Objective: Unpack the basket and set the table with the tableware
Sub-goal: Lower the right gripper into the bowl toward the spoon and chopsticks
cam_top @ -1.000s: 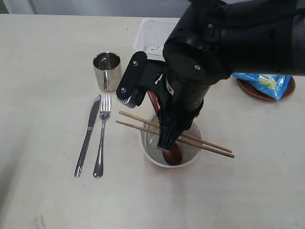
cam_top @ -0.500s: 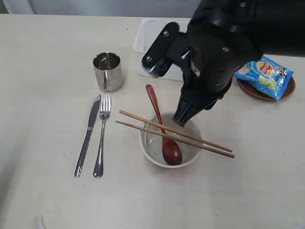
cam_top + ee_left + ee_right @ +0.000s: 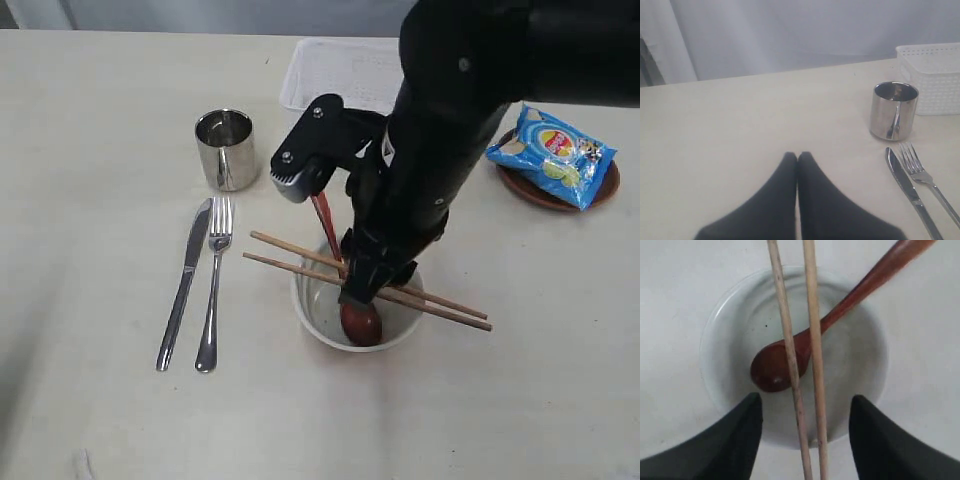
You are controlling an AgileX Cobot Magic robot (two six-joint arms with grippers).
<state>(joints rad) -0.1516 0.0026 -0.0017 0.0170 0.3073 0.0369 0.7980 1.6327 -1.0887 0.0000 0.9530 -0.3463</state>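
- bench (image 3: pixel 90 120): pale cream top with faint grain; carries every item below.
- basket (image 3: pixel 335 70): white, rectangular, lattice-sided. Stands at the far side of the bench, beyond the bowl, one end hidden behind the right arm (image 3: pixel 450 120).
- cup (image 3: pixel 225 148): shiny steel, upright, left of the basket and apart from it, just beyond the tips of the knife and fork.
- knife (image 3: pixel 185 280) and fork (image 3: pixel 213 290): steel, lying flat side by side, knife on the left. They are left of the bowl and clear of it.
- bowl (image 3: pixel 318 305): white, upright, near the middle of the bench, in front of the basket.
- spoon (image 3: pixel 361 323): reddish-brown wood. The scoop rests inside the bowl and the handle leans out over the far rim towards the basket.
- chopsticks (image 3: pixel 280 266): wooden pair, laid close together across the bowl's rim and over the spoon, with the ends overhanging on both sides.
- plate (image 3: pixel 525 190): dark brown, round, on the right of the bench, well apart from the bowl. A blue snack bag (image 3: pixel 552 150) lies on it.
- right fingers (image 3: pixel 737 440): spread wide directly over the bowl, one on either side of the chopsticks, which run through the gap. The wrist view shows clear space between each finger and the sticks. Nothing is grasped.
- left fingers (image 3: pixel 790 175): pressed together, tips meeting, nothing between them. They are over a bare part of the bench, with the cup, knife and fork in sight ahead. They do not touch the surface.
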